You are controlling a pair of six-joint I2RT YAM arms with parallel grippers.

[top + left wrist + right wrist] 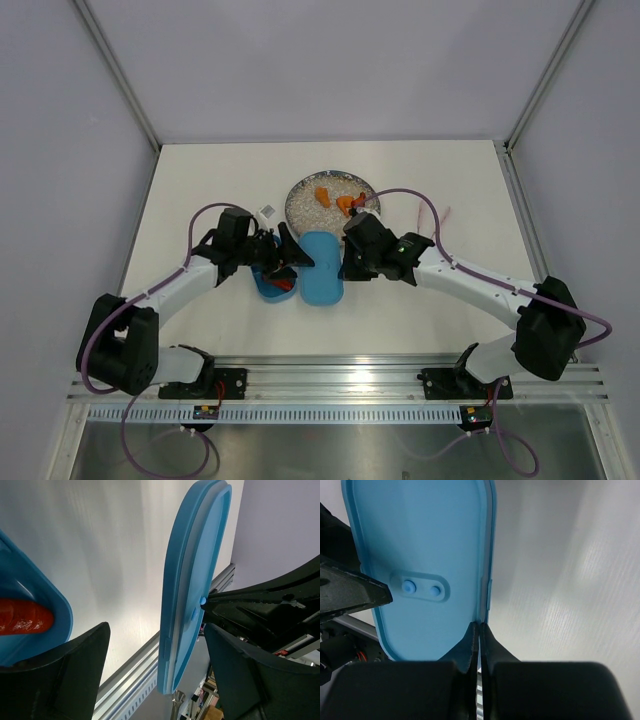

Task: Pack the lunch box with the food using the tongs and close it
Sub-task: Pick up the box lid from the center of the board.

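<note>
My right gripper [481, 632] is shut on the rim of the flat blue lid [420, 565] and holds it broad side up above the table. Seen from above, the lid [322, 268] hangs just right of the blue lunch box [266, 287], which holds a red sausage [283, 286]. My left gripper [157, 680] is open; the lid [192, 590] is between its fingers, nearer the right one. A corner of the box [55, 605] with the sausage [25, 617] shows at the left. Orange chunks [345, 203] lie on the plate. The pale tongs [447, 214] lie at the right.
The round speckled glass plate [300, 205] sits just behind the lid and both grippers. A small white piece [267, 212] lies left of the plate. The aluminium rail [340, 380] runs along the near table edge. Grey walls enclose the table.
</note>
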